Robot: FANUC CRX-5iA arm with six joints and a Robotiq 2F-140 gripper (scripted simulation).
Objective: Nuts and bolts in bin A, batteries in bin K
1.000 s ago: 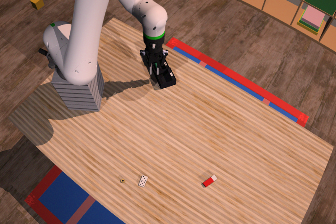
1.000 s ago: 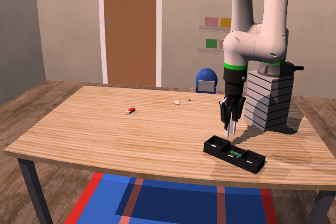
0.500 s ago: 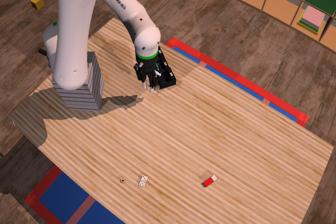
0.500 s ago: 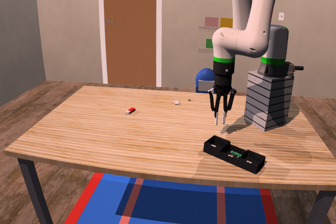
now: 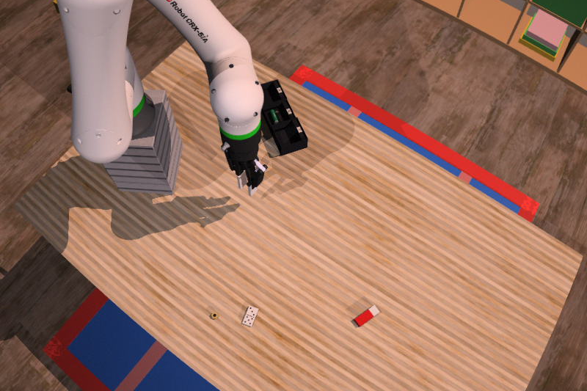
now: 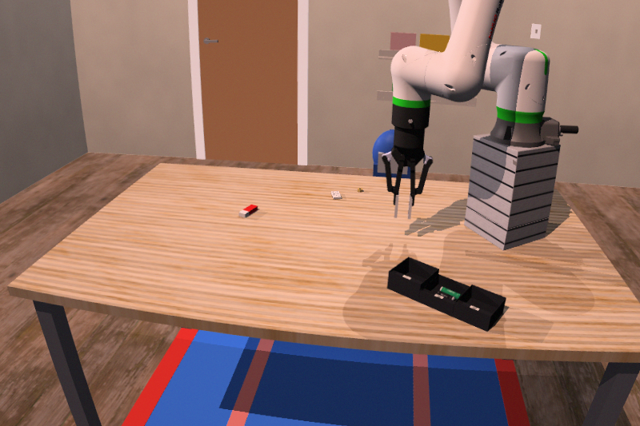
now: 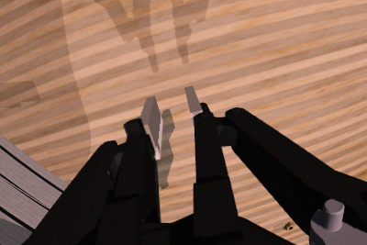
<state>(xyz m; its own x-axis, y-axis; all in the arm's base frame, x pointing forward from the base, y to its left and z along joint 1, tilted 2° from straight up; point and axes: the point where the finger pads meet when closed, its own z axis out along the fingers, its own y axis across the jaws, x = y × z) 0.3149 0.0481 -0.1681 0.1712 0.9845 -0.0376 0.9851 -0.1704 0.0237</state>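
Observation:
A black bin row [image 5: 282, 117] with three compartments stands near the table's far edge; it also shows in the exterior view [image 6: 446, 293]. A green battery [image 5: 274, 117] [image 6: 449, 292] lies in its middle compartment. The labels are too small to read. My gripper [image 5: 251, 185] [image 6: 402, 214] hangs above bare table beside the bins, towards the robot base. Its fingers stand a little apart with nothing between them, as the wrist view [image 7: 172, 104] shows. A small brass nut [image 5: 213, 315] [image 6: 359, 189] lies near the opposite table edge.
A white domino [image 5: 249, 315] lies beside the nut, and a red and white eraser [image 5: 365, 315] lies further along that edge. The grey robot base [image 5: 141, 154] stands near the middle of a short table edge.

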